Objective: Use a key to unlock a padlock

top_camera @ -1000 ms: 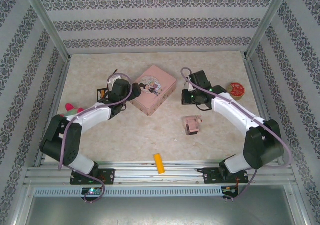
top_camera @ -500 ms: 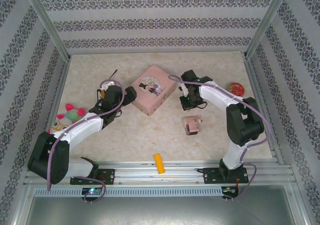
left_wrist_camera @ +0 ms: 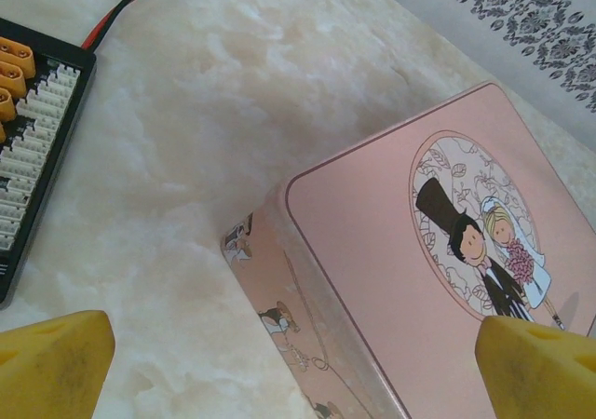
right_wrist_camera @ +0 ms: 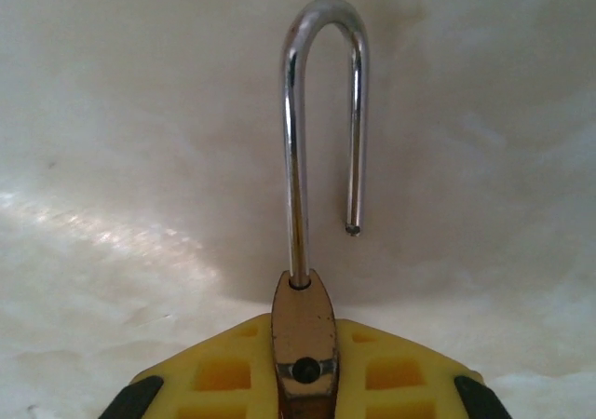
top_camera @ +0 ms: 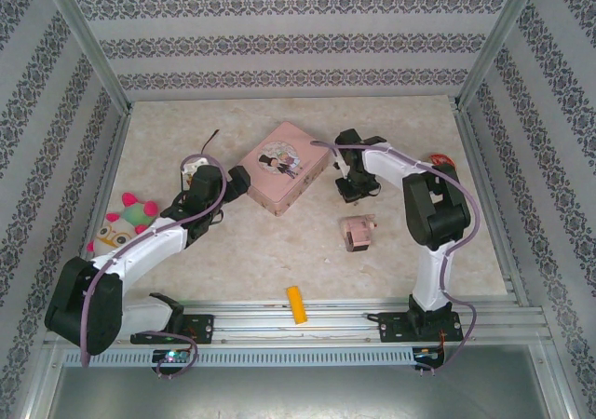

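Padlock point(right_wrist_camera: 302, 331) is pinched in the right claw point(right_wrist_camera: 305, 382): body clamped edge-on btw the yellow pads point(right_wrist_camera: 219, 372), shackle point(right_wrist_camera: 294, 140) poking out past the tips w/ the desk point(right_wrist_camera: 102, 112) behind it. From the top cam that's just right of the pink tin point(top_camera: 279, 168). Handling-wise it's a tiny stiff metal thing, prob light but slick, so imo hold it by the flat faces of the body like now. Don't grab the thin shackle, it'll likely swivel. The shackle's free end hangs clear of the body, so it looks popped open to me. Left claw point(left_wrist_camera: 296, 371) is spread wide w/ nothing in it, hovering by the tin's corner, black connector board point(left_wrist_camera: 28, 121) off to the side. The keyhole end of the body is buried under the pads and cut off by the frame edge, so can't tell if a key is in there. From the top cam the lock's too small to read, tbh.
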Robot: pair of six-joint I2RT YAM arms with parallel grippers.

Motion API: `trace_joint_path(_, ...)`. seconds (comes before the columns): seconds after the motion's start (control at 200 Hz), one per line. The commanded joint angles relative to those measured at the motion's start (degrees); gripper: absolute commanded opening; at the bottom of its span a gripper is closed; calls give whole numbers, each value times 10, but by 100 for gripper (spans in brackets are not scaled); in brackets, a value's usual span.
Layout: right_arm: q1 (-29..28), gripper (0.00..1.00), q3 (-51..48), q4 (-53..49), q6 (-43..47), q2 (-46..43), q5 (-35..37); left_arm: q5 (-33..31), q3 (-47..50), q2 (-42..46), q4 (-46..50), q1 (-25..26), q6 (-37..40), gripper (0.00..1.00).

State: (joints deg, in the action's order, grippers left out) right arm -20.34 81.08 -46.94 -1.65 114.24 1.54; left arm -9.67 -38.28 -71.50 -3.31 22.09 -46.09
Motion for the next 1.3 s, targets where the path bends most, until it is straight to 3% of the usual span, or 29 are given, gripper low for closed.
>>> trace_joint_path(0.0,6,15,25,-15,-11,11,48,-11,5,8,11,-5,-10,99)
trace_joint_path(0.205,7,33,36,-15,-20,24,71,-11,5,8,13,-5,-11,99)
trace_joint_path(0.63,-13,34,40,-10,-35,-4,80,-10,7,4,7,-5,-16,99)
trace_joint_path(0.895,-8,41,47,-10,-48,-12,88,-8,8,9,9,-5,-17,99)
trace_joint_path(1.064,-5,43,56,-5,-47,-33,52,-7,8,17,12,-5,-18,99)
trace_joint_path(1.299,28,61,90,30,-53,-54,-93,23,-6,15,15,-3,-35,99)
